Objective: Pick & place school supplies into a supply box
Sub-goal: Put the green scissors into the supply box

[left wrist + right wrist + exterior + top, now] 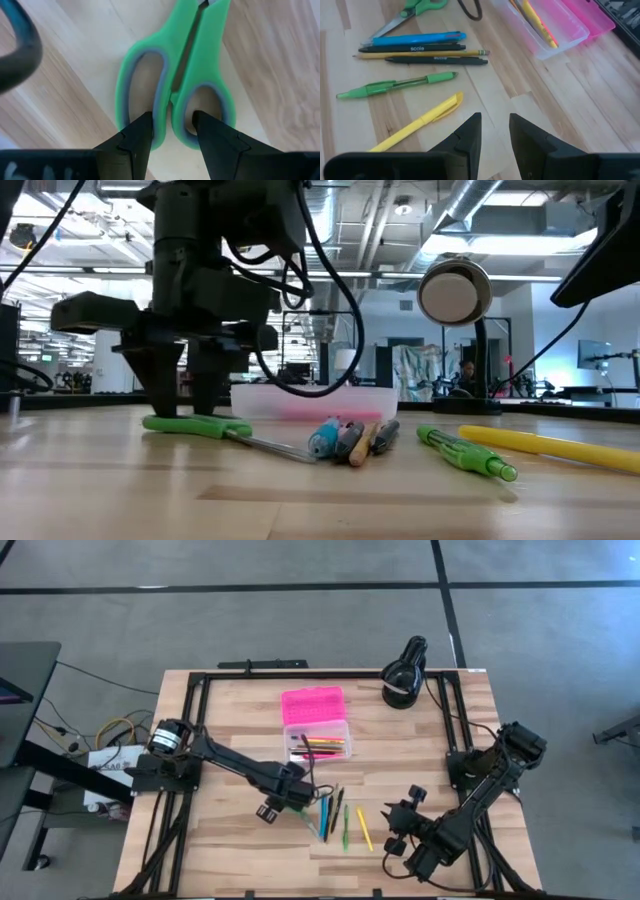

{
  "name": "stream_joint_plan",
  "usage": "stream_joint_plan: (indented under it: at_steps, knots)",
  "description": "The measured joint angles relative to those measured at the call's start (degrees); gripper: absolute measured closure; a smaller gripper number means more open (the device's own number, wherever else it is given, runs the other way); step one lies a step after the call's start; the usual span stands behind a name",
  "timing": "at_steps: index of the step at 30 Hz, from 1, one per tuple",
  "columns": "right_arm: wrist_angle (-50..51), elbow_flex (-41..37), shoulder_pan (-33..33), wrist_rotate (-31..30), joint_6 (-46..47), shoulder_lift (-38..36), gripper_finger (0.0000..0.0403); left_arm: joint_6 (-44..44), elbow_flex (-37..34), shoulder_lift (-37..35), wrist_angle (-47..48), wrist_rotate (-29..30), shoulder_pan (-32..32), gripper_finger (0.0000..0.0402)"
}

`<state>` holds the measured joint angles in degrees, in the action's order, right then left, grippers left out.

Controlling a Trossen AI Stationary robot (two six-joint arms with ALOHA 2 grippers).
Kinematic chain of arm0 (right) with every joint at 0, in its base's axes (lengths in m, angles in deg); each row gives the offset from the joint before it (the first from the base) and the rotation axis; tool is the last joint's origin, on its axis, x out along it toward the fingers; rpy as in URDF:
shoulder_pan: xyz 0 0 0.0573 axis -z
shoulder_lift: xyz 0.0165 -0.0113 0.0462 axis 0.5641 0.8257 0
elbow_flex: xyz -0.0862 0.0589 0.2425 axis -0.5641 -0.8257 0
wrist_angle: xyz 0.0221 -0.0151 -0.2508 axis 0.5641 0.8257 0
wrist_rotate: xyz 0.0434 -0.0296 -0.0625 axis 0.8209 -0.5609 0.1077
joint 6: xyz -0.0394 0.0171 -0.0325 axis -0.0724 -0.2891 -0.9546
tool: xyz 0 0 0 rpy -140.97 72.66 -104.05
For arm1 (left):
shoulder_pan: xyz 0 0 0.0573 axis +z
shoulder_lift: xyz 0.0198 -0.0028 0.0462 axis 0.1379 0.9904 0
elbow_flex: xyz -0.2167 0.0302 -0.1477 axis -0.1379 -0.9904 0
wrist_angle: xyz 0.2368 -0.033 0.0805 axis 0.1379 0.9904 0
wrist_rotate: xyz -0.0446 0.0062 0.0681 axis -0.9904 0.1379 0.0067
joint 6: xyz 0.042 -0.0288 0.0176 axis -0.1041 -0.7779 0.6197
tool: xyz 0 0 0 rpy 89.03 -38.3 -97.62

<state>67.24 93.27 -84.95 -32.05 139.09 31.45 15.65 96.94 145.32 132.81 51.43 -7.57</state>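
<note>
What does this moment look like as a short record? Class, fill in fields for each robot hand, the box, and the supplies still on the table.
left hand: down at the green scissors, one finger in each handle loop, nothing lifted
right hand: open, empty, hovering near the yellow pen
supply box: open, pink lid folded back, some pens already inside
left on table: scissors, blue pen, two black pens, pencil, green pen, yellow pen
lamp: at the table's far edge
</note>
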Motion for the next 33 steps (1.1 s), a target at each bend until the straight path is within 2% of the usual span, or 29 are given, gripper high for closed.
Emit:
stream_joint_plan:
  at_steps: [12, 25, 33]
  knots:
    - [-0.1, 0.0, 0.0, -0.2, -1.0, 0.0, 0.0308, -6.6, -2.7, -1.3, -0.2, 0.5, -0.6, 0.0253]
    - [0.0, 0.0, 0.0, -1.4, -1.3, 0.0, 0.0308, -10.6, -14.7, -10.7, -6.6, 1.4, -0.7, 0.0253]
    - [-0.1, 0.0, 0.2, -1.5, -1.4, 0.0, 0.0308, -14.6, -24.1, -18.9, -11.9, 3.0, -0.6, 0.0253]
